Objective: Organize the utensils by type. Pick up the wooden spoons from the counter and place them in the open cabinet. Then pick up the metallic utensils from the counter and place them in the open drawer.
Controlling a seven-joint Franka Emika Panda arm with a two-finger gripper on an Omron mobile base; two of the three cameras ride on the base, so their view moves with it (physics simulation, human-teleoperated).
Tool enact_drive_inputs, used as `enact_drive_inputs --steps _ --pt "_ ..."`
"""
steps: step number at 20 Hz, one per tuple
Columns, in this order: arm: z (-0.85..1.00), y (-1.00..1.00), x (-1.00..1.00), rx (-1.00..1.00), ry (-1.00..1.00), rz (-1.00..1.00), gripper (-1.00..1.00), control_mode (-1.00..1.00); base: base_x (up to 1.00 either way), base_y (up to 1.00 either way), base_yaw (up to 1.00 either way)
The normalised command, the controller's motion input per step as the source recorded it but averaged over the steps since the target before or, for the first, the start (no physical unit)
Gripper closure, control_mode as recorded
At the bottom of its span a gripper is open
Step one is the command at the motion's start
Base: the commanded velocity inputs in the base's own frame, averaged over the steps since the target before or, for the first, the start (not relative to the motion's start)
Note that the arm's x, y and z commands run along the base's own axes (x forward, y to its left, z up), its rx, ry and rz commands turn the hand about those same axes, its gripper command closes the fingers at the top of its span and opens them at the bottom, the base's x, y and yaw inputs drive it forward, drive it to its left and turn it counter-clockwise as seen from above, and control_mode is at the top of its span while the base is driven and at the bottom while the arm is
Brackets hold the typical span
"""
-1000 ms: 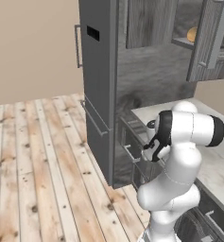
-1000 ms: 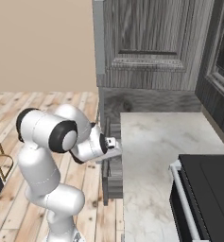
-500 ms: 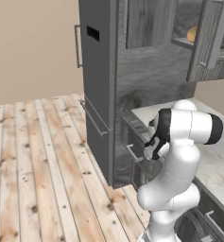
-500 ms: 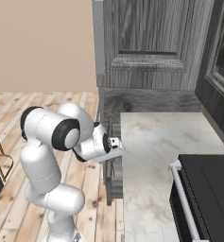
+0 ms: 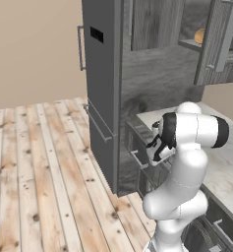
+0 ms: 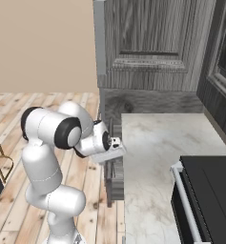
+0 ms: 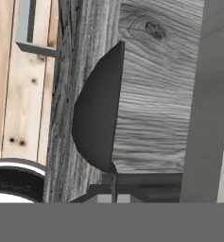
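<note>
Gripper [image 6: 118, 143] pressed together, holding nothing, at the counter's [image 6: 157, 157] front edge beside the tall grey unit. The counter stretches away from it toward the black stove [image 6: 205, 190]. Utensils cannot be made out here; the cabinet [image 5: 206, 39] stands open above the counter.

White arm folded low, elbow raised, end effector [image 6: 117, 142] closed, pointing forward and down
</note>
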Motion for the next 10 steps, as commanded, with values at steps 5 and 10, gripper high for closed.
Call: enact_drive_inputs --steps 5,10 --pt "-0.45 0.32 -0.47 0.0 0.13 0.0 1.0 -1.0 0.0 0.0 0.0" --pt "-0.49 0.39 -0.5 0.0 0.11 0.0 1.0 -1.0 0.0 0.0 0.0"
